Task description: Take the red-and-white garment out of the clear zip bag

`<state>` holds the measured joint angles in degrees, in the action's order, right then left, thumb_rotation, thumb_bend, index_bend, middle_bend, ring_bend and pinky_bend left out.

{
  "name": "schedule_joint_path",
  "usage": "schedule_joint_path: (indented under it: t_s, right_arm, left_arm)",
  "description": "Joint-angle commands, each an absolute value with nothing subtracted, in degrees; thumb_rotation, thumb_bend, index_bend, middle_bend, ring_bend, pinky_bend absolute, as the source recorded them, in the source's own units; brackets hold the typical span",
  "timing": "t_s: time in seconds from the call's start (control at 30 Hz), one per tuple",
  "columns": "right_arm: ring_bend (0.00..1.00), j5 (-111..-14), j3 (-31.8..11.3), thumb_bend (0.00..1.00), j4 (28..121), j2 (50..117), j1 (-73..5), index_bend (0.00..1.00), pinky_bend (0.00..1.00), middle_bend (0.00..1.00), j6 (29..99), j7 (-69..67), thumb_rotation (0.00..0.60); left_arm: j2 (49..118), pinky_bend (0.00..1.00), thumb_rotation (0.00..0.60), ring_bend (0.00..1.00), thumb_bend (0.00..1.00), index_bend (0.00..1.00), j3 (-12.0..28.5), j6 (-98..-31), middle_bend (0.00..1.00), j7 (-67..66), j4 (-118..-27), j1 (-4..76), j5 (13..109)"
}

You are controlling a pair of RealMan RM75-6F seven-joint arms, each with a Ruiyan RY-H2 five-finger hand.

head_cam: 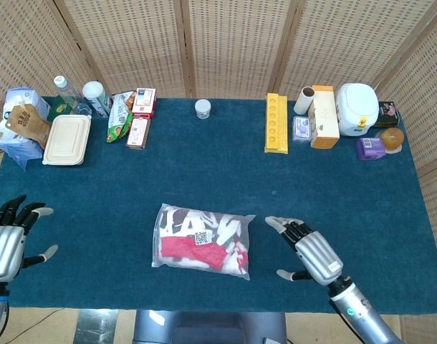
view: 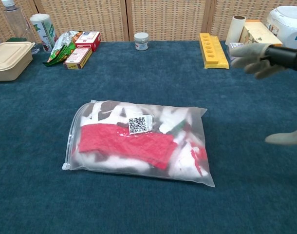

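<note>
Blue carpeted table (head_cam: 97,193), wicker screens behind. Right hand (head_cam: 304,252) hovers, fingers spread, empty; the clear zip bag (head_cam: 203,240) with the red-and-white garment (view: 124,141) lies at its nine o'clock, long axis crosswise. Left hand (head_cam: 9,240), also splayed, sits farther off.

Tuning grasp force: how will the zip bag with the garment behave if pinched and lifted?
The zip bag probably sags and flops: it lies soft and lumpy around folded cloth. Its glossy film looks slippery, so fingers may slide. Likely light for its size, since only the garment shows inside.
</note>
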<state>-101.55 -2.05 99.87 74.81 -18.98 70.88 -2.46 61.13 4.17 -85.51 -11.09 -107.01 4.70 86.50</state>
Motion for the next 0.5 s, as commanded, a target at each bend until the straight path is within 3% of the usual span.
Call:
schedule_joint_path:
  t_s: [0.03,0.5]
  right_arm:
    - [0.14,-95.8,-4.1,0.06,103.2,78.8,-22.4,0.00,0.16,0.09,64.1,6.7,0.600]
    - [0.06,-81.5,-6.1,0.05,102.0,88.3,-28.1,0.00,0.08,0.00,55.0,24.2,0.600]
  left_arm:
    - [60.8,0.08,0.600,0.07,0.13,0.29,4.5,-85.1,0.24,-10.5,-106.6,5.1,86.2]
    - [60.7,0.08,0.600,0.07,0.13,0.29,4.8,-83.9,0.24,-7.0,-103.2,6.1,84.3]
